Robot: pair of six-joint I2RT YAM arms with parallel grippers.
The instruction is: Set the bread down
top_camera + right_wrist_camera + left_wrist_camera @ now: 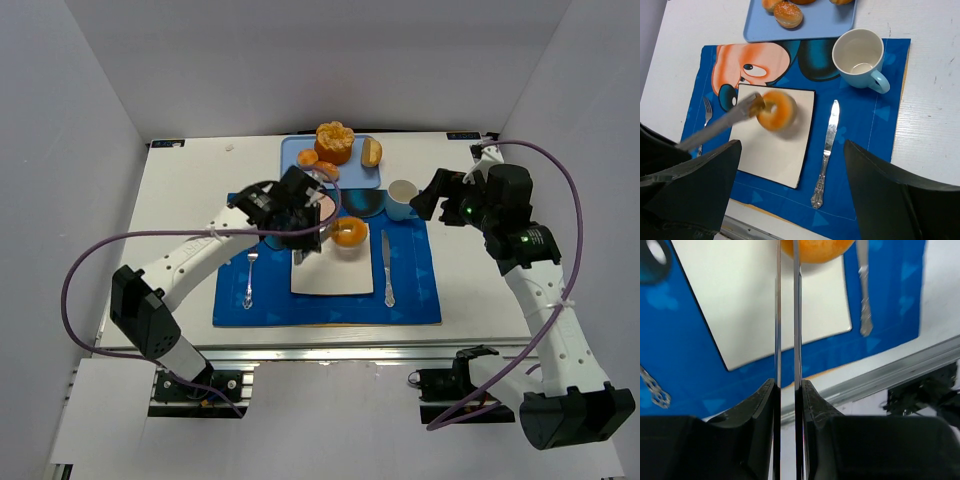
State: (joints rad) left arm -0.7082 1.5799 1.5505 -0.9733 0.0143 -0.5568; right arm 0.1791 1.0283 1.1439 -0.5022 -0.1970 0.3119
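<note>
On the white table [480, 280], a blue placemat [415, 290] carries a square white plate [335, 280], and the bread [348, 232] is over the plate's far edge, held by the left gripper [786, 290].
A light blue tray [295, 150] lies beyond the placemat, a mug [403, 198] stands at its far right corner, and a knife [387, 265] and a fork [249, 278] flank the plate. The left gripper's two long thin blades stand almost together, closed on the ring's rim on its fork side, so the bread juts past their tips toward the knife, its shadow on the plate just beside it. The right gripper [792, 150] hovers near the mug, well apart from the bread, jaws spread wide with nothing between them.
</note>
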